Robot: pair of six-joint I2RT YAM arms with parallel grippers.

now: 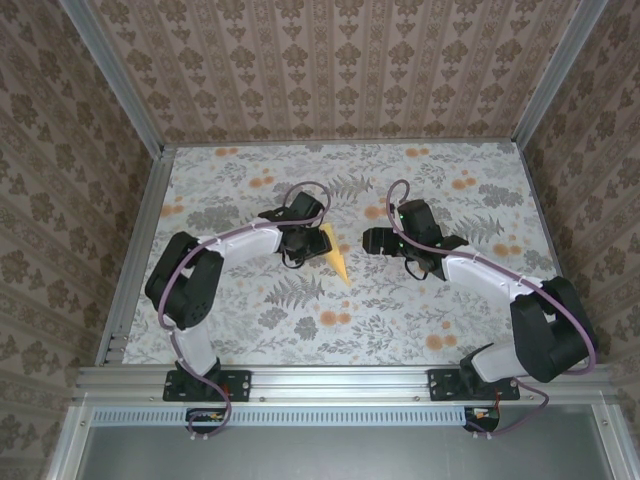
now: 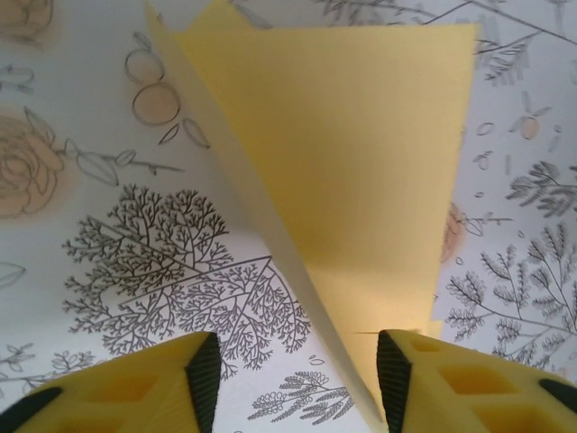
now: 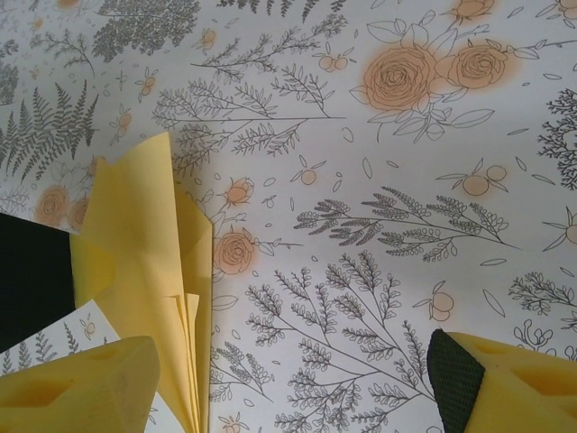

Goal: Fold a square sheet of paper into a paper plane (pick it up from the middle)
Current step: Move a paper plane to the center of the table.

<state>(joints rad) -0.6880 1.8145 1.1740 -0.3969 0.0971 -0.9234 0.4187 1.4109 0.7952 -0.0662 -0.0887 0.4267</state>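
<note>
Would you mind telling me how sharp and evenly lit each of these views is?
Top external view: even, diffuse light, sharp, soft shadows under the arms. Left wrist view: the folded paper is bright and slightly soft, the fingers blurred. Right wrist view: the cloth print is crisp, no glare.

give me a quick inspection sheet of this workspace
surface: floral cloth, flat, covering the table
job's things: paper plane, yellow, folded to a point, lying mid-table with one flap raised
clutter: nothing seen
tools: left tool open, part of the plane between its fingers; right tool open over the cloth, plane beside one finger
cables: purple cables looped along both arms
surroundings: patterned walls, aluminium frame
</note>
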